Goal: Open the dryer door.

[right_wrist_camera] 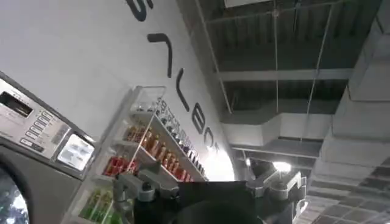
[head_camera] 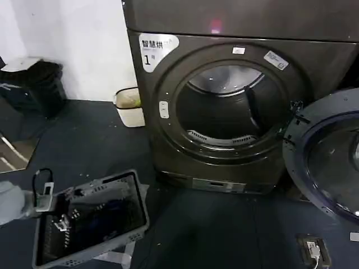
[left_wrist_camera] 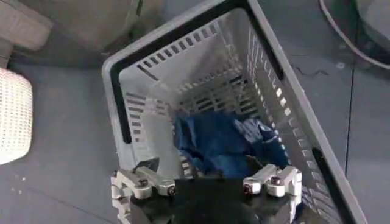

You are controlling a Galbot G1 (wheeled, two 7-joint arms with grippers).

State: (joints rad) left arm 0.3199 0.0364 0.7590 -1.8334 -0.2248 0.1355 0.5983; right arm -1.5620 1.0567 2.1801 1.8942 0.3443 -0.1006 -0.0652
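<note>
The dryer door (head_camera: pixel 328 159) stands swung wide open to the right of the machine, its dark grey inner side facing me. The round drum opening (head_camera: pixel 227 106) is uncovered. My left gripper (head_camera: pixel 47 196) hangs low on the left at the edge of a grey laundry basket (head_camera: pixel 140 196). In the left wrist view the left gripper (left_wrist_camera: pixel 210 185) is open over the basket (left_wrist_camera: pixel 146 122), above blue cloth (left_wrist_camera: pixel 225 143) lying inside. My right gripper (right_wrist_camera: pixel 210 189) is open, holds nothing and points up toward the ceiling.
A white bin (head_camera: pixel 130 106) stands by the dryer's left side and a black bin (head_camera: pixel 33 84) is farther left. A small device (head_camera: pixel 314 249) lies on the floor under the open door. A control panel (right_wrist_camera: pixel 36 128) and a bottle shelf (right_wrist_camera: pixel 140 152) are beside the right arm.
</note>
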